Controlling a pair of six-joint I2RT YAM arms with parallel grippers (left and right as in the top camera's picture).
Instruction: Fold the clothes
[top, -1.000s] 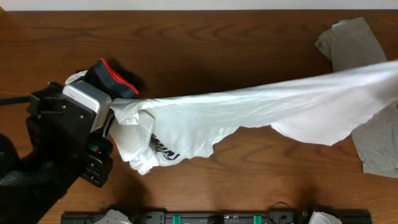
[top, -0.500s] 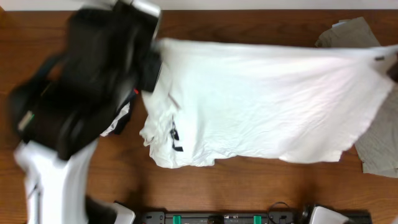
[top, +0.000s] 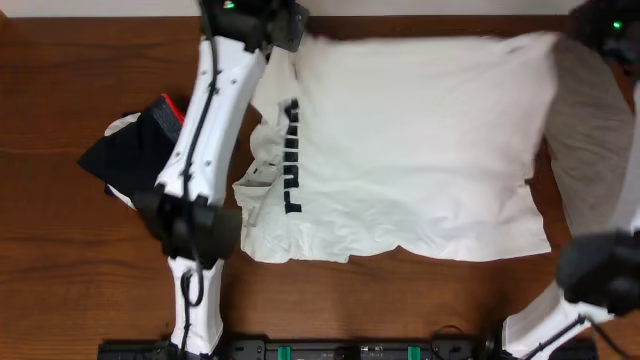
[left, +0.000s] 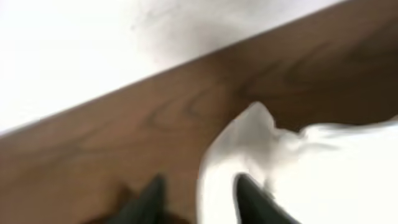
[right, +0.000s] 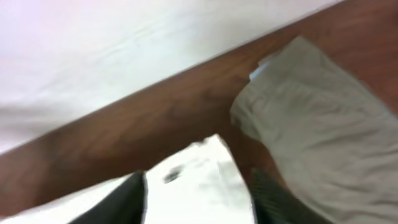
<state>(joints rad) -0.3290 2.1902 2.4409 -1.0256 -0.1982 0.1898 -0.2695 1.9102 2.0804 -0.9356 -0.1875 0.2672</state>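
The white T-shirt (top: 420, 140) is spread over the middle and right of the wooden table (top: 60, 90), its top edge up in the air between the grippers. Dark block lettering (top: 292, 160) runs along its left part. The cloth there is rumpled into folds, while the rest slopes up toward the grippers.

The left gripper (left: 198, 186) is at the shirt's far-left corner. In the left wrist view its 2 fingers (left: 249, 199) stand apart. The white corner lies between them against 1 finger, with bare wood showing on the other side, so the claw is not clamped on the cloth.

The right gripper (right: 199, 186) is at the far-right corner. Its 2 fingers (right: 134, 199) are also spread wide, and the shirt corner lies loose in the gap. Both wrist views are blurred.

A black garment (top: 135, 150) with a red-edged waistband (top: 172, 108) sits bunched on the left of the table, just beside the left arm (top: 215, 120). The arm reaches from the near edge to the far edge between this garment and the shirt.

A khaki-grey garment (top: 590, 130) lies along the right side, just beside the shirt's right edge. Near the far corner a strip of wood separates the 2. Lower down I cannot tell whether they touch or overlap.
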